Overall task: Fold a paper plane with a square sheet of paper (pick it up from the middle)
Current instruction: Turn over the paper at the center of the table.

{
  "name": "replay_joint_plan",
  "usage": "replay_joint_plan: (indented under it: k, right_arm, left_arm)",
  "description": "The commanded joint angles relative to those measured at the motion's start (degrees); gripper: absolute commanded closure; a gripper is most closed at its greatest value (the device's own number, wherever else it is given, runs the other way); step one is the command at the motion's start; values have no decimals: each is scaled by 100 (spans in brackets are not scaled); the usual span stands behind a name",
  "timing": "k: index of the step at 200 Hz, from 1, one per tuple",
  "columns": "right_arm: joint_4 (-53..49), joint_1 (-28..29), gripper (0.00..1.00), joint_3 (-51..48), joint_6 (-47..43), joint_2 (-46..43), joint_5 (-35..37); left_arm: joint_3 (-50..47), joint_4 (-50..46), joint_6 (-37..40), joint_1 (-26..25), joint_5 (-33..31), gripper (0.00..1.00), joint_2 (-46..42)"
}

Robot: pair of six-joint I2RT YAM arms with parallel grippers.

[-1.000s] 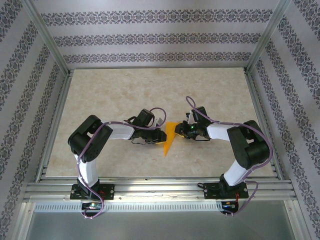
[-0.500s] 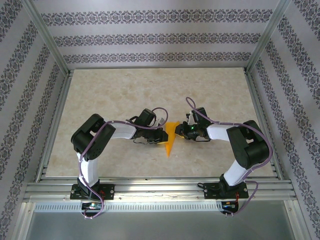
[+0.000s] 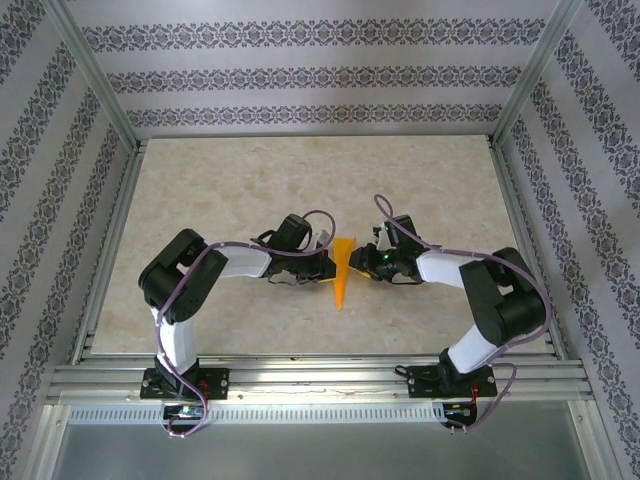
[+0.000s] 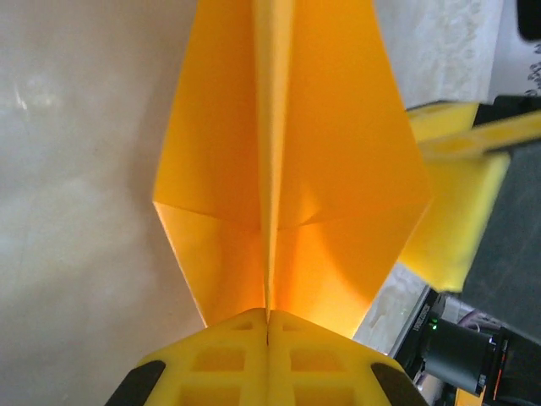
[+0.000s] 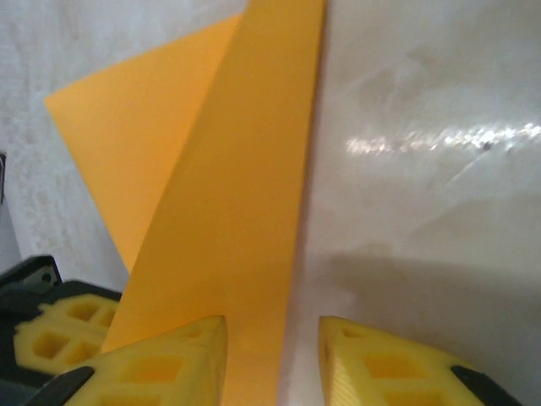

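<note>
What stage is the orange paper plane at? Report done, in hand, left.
Done: the bright orange paper dart already has diagonal folds and a centre crease. In hand: the left gripper is shut on that crease; the right gripper stands open around a folded strip. Left: probably the wing folds.

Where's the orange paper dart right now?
Top view: the slim folded orange paper dart is central on the table, between the left jaws, shut on it, and the right jaws, open around one flap.
</note>
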Motion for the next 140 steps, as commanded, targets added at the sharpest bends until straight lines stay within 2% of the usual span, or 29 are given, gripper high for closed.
replay_joint_plan:
  k: [1,49,102,140]
  right_arm:
    - [-85,-3,62,-78,57,-481,37]
    - [70,205,53,124,262,-687,-209]
    - [262,690,49,530,238,-284,-372]
    - [198,831,50,745,383,171,-94]
  left_arm:
    - [36,-493,263,-77,-581,100,-509]
    - [301,-1839,689,-87,-1764,100,-924]
    - [561,-2406,863,-100,-2035,100,-895]
    - [627,-2475,894,-112,-1997,100,-841]
